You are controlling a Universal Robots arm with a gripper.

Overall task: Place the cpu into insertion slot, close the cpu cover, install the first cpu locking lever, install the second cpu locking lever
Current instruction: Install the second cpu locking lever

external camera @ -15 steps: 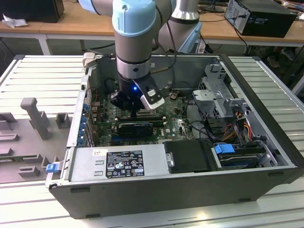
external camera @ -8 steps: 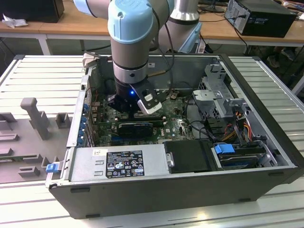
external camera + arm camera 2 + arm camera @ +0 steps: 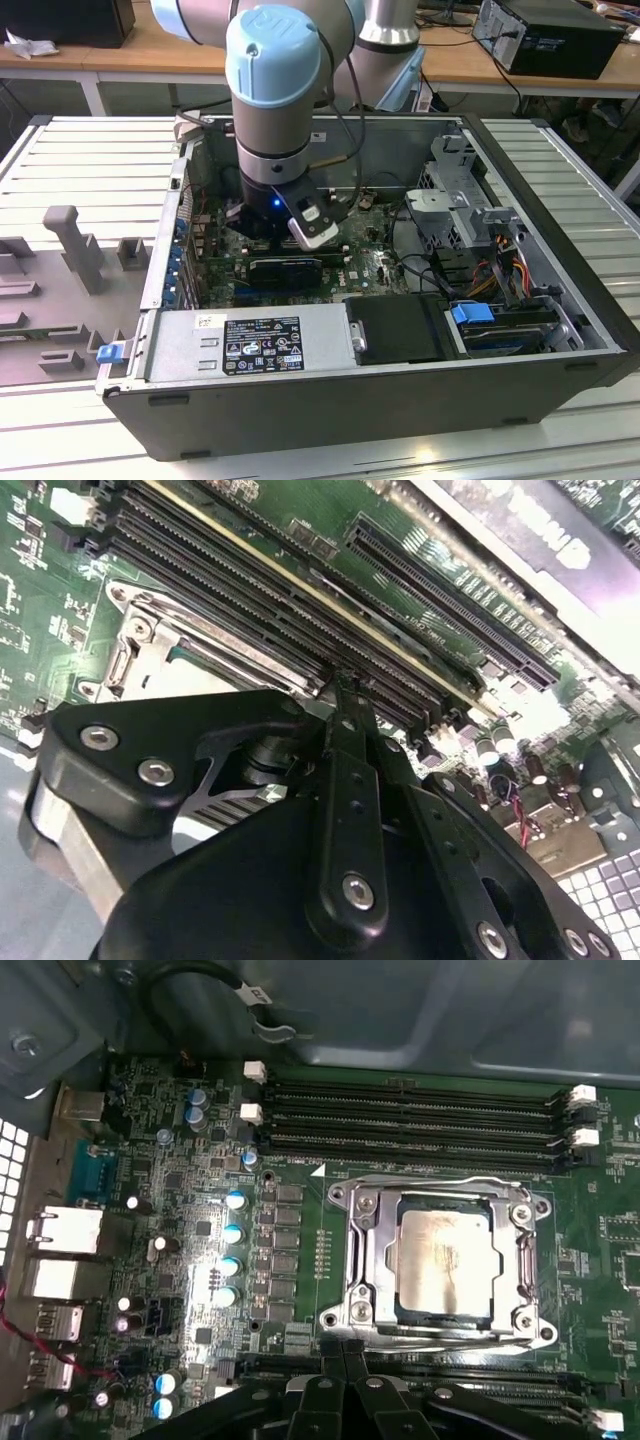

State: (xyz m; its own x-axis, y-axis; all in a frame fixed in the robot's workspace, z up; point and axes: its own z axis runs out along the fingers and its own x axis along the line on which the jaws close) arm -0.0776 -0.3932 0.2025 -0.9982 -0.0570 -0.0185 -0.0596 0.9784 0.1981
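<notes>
In the exterior view an open dark-grey computer case (image 3: 560, 300) lies on its side on a ribbed light-grey metal worktop (image 3: 90, 150), and the grey and pale-blue robot arm (image 3: 272, 90) reaches straight down into it, over the green circuit board (image 3: 365, 265) towards the case's far left part. A black rectangular card (image 3: 285, 268) stands on the board just near of the arm's wrist, and a silver power-supply box with a black label (image 3: 250, 345) runs along the near wall.

In the first wrist view the small square chip with a silver-grey metal top, the cpu (image 3: 442, 1262), lies flat inside the square black insertion slot (image 3: 400, 1305). The thin silvery metal frame plate, the cpu cover (image 3: 368, 1250), is folded down around it, so the chip shows through its window. Thin wire levers (image 3: 470, 1182) run along the frame's edges; whether they are latched I cannot tell. Long narrow black memory slots (image 3: 410, 1110) lie just beside the socket.

The black claw (image 3: 345, 1360) hangs above the board at the socket's edge, its fingers (image 3: 350, 810) drawn close together with nothing visibly between them. In the second wrist view its tip sits over the memory slots, beside the silvery frame.
</notes>
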